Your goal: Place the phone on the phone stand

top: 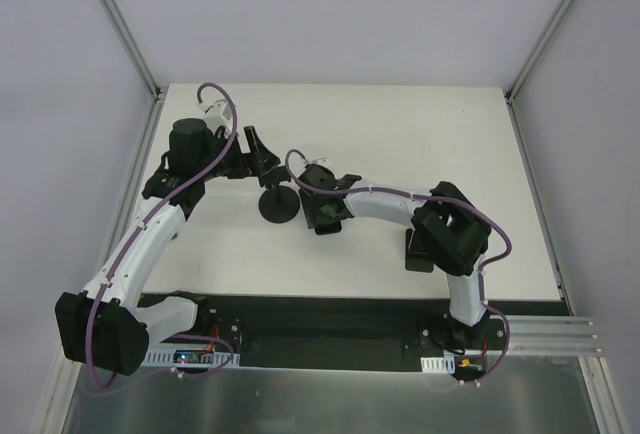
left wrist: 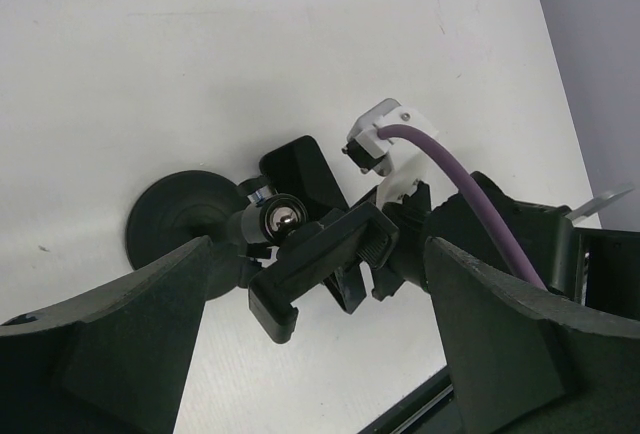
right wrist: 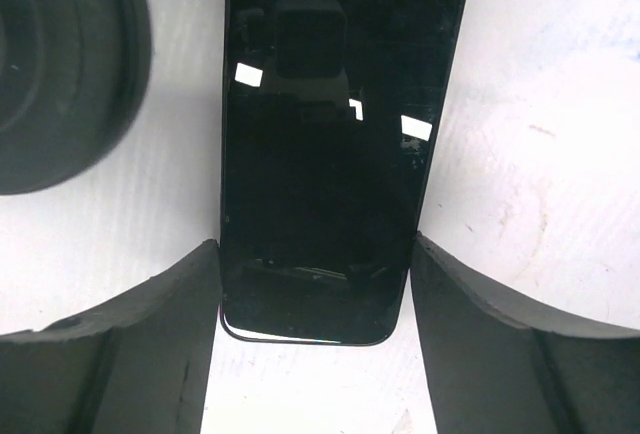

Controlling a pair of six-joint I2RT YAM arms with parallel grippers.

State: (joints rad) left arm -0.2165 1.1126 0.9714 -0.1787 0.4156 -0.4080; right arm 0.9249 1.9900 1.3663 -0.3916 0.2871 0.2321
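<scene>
— Progress so far?

— Early, I'd judge. The phone (right wrist: pixel 325 134) lies flat on the surface (top: pixel 400 124), just beside the phone stand (left wrist: pixel 262 222), on the side of the stand toward the right arm. Nothing is seated on the stand yet.

— Has anything got hold of it?

— The right gripper (right wrist: pixel 315 254) straddles it. Its fingers (right wrist: pixel 150 344) sit flush against both long edges near one short end, so it looks pinched but not lifted. White surface shows all round the phone's rounded corners.

— And the left arm?

— The left gripper (left wrist: pixel 318 254) is spread wide on either side of the stand's clamp holder (left wrist: pixel 280 299), with a gap showing at each finger. It grips nothing that I can see. It may be there to steady the stand.

— So what remains?

— Raising the phone, carrying it above the stand, and setting it into the clamp. That is most of the job.

— Tell me about the materials.

— The phone is a thin slab with a glossy black glass face that mirrors bright lights, so it is likely slick at the edges. The stand is matt black, probably plastic. It has a round disc base (right wrist: pixel 50 74) with a stepped rim, a short pole, and a shiny metal ball joint (left wrist: pixel 283 216) beneath the blocky clamp. The surface is plain white with faint scuffs.
</scene>
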